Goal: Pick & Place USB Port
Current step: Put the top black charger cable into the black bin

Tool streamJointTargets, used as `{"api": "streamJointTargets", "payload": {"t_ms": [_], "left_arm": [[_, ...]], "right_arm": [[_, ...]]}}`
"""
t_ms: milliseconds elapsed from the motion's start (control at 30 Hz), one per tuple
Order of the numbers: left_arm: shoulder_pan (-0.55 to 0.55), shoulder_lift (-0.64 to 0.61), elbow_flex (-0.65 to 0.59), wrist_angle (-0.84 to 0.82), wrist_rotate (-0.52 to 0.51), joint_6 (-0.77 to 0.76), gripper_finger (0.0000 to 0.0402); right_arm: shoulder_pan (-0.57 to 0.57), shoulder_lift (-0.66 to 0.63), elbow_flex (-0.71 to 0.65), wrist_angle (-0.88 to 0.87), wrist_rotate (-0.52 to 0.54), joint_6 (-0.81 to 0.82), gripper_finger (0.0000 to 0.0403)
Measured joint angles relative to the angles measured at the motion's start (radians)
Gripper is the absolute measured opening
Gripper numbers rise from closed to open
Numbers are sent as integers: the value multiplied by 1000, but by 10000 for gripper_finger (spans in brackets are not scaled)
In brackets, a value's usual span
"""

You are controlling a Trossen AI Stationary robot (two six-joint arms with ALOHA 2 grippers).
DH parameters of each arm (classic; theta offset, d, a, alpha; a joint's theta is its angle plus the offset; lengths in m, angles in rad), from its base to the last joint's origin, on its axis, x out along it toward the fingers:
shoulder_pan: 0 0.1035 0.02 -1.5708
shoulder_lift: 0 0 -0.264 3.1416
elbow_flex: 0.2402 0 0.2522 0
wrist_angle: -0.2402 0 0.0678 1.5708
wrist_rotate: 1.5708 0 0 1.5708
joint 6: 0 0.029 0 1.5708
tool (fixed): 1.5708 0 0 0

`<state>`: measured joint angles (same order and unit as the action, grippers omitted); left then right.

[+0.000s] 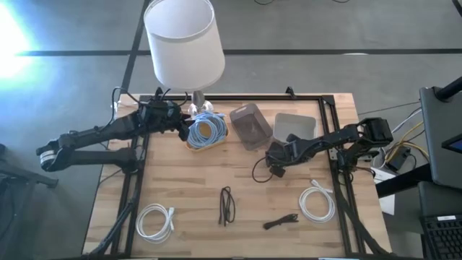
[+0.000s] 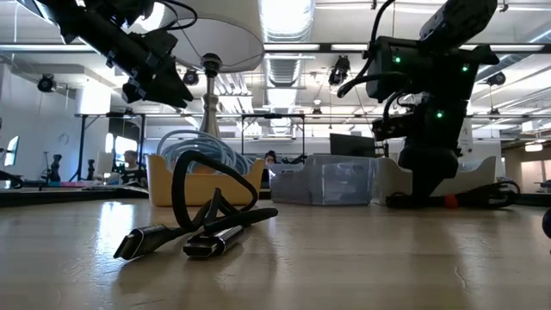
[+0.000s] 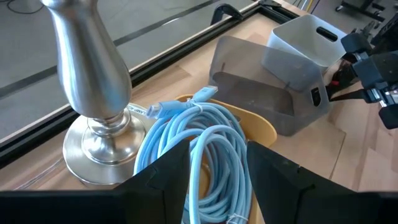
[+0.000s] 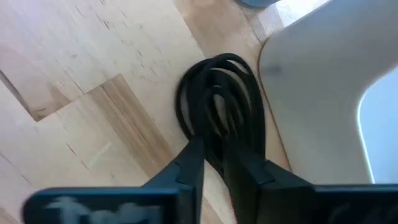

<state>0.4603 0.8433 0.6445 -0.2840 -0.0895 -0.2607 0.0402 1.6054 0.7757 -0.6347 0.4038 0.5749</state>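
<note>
Your work surface is a light wooden table (image 1: 245, 217) in a dark frame, standing on a grey floor; in the low view the room behind is a wide hall with ceiling lights and desks. At the far edge stands a lamp (image 1: 182, 40) with a white shade and a metal base (image 3: 93, 93). Just beside that base sits a yellow bowl (image 3: 261, 127) filled with a coiled light-blue cable (image 3: 193, 149). Right of it lie a grey translucent bin (image 1: 250, 125) and a white tray (image 1: 294, 125). Two white cable coils (image 1: 155, 220) (image 1: 317, 202) and two small black cables (image 1: 227, 205) (image 1: 281, 220) lie along the near side.

Your left gripper (image 1: 185, 123) reaches in from the left and hovers over the blue coil with its fingers apart, holding nothing.

Your right gripper (image 1: 275, 167) reaches in from the right, angled down to the table just near of the white tray. Its fingers are closed together on a coiled black USB cable (image 4: 217, 106), whose loops rest on the wood beside the tray's edge.
</note>
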Motion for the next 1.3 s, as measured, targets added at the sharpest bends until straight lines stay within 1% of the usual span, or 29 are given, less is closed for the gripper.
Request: {"api": "streamJointTargets", "payload": {"t_ms": [67,133,333,567,700,933,1100,1167,1233,1300], "left_arm": [[0,0,0,0,0,0,163],[0,0,0,0,0,0,163],[0,0,0,0,0,0,163],[0,0,0,0,-1,0,163],[0,0,-6,1,-1,0,163],[0,0,-10,1,-1,1,163],[0,0,-10,0,-1,1,163],[0,0,-10,0,-1,1,163],[0,0,-10,0,-1,1,163],[0,0,-10,0,-1,1,163]], "right_arm": [[0,0,2,1,-3,6,28],[0,0,10,3,-27,17,14],[3,0,84,4,-175,25,9],[8,0,245,4,-179,-82,9],[7,0,345,-8,-142,-180,9],[-10,-2,510,-17,54,-341,9],[-71,-2,591,2,213,-425,8],[-113,-2,599,40,228,-428,8],[-159,-2,598,80,207,-407,8],[-203,6,589,102,176,-349,8]]}}
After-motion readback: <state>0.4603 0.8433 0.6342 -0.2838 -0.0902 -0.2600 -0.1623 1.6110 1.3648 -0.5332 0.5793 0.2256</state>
